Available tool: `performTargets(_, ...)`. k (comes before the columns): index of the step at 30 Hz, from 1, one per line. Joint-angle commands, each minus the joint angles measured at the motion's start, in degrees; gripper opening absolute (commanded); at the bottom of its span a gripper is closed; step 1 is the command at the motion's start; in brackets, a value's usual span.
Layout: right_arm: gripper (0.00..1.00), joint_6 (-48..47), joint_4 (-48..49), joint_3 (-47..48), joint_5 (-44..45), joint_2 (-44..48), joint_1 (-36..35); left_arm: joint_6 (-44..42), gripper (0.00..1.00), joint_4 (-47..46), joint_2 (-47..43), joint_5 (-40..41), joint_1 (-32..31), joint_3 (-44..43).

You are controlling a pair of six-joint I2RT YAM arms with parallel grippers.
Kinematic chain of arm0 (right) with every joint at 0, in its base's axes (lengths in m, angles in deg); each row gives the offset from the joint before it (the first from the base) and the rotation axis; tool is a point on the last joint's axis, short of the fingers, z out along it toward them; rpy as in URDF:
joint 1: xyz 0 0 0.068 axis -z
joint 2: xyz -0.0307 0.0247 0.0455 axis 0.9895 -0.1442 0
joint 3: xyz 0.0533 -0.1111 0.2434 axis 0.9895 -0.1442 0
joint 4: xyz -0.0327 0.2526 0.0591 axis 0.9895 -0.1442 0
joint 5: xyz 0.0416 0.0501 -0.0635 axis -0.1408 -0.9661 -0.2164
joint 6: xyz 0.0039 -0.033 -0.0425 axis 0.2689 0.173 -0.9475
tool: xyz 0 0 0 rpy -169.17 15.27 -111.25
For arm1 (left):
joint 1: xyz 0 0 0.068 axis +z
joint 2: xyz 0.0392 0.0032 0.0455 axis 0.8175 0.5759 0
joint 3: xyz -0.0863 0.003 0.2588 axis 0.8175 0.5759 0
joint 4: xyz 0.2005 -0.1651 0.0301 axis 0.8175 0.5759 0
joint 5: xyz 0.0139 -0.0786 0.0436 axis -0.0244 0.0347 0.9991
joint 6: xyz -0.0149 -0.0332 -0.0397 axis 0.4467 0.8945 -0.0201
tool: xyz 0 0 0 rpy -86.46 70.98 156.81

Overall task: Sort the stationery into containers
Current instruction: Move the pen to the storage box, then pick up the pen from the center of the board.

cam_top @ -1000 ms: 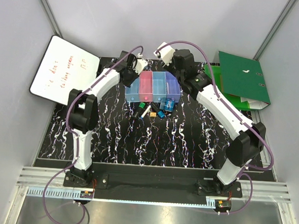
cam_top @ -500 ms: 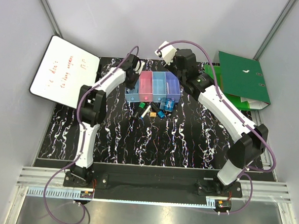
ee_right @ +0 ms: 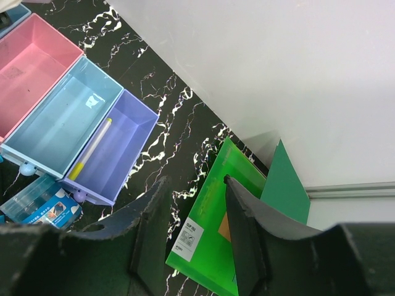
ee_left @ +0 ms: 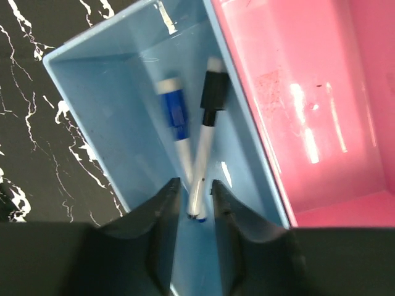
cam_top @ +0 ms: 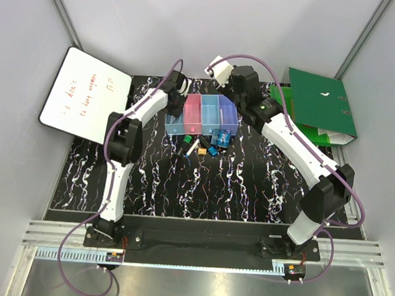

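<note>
We list two markers, one blue-capped (ee_left: 174,123), one black-capped (ee_left: 210,123), lying in the light blue bin (ee_left: 105,111); a yellow-tipped pen (ee_right: 92,148) in the purple bin (ee_right: 133,132). Left fingers (ee_left: 162,213) narrowly parted above the markers, empty; right fingers (ee_right: 151,216) parted, empty, over tabletop (ee_right: 179,123) and green binder (ee_right: 216,228)

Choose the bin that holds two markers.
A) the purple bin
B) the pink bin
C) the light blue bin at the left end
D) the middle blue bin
C: the left wrist view shows a blue-capped marker and a black-capped marker lying inside the light blue bin, with nothing visible in the pink bin beside it.
</note>
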Motion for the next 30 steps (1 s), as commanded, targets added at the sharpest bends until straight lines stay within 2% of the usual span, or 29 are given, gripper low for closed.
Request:
performTargets(1,0.48,0.71,1.88,0.24,0.65,2.95,-0.61,0.42,0.4,-0.68,-1.7,-0.88,-0.15,-2.63)
performTargets(12,0.48,0.62,1.88,-0.82,0.74,3.91,-0.53,0.06,0.42,-0.68,-5.56,-4.93,-0.86,-3.5)
performTargets(20,0.48,0.18,1.79,-4.15,1.01,5.67,-0.61,-3.97,0.48,-0.51,-12.85,-8.7,-2.61,-2.9)
performTargets(25,0.49,1.15,0.04,-8.72,-0.14,8.13,-0.61,-10.38,0.62,-0.6,-20.24,-11.26,-3.84,7.99)
performTargets(30,0.49,0.71,-0.06,-10.66,0.21,10.24,-0.61,-10.49,0.63,-0.51,-25.07,-11.87,-6.13,21.7)
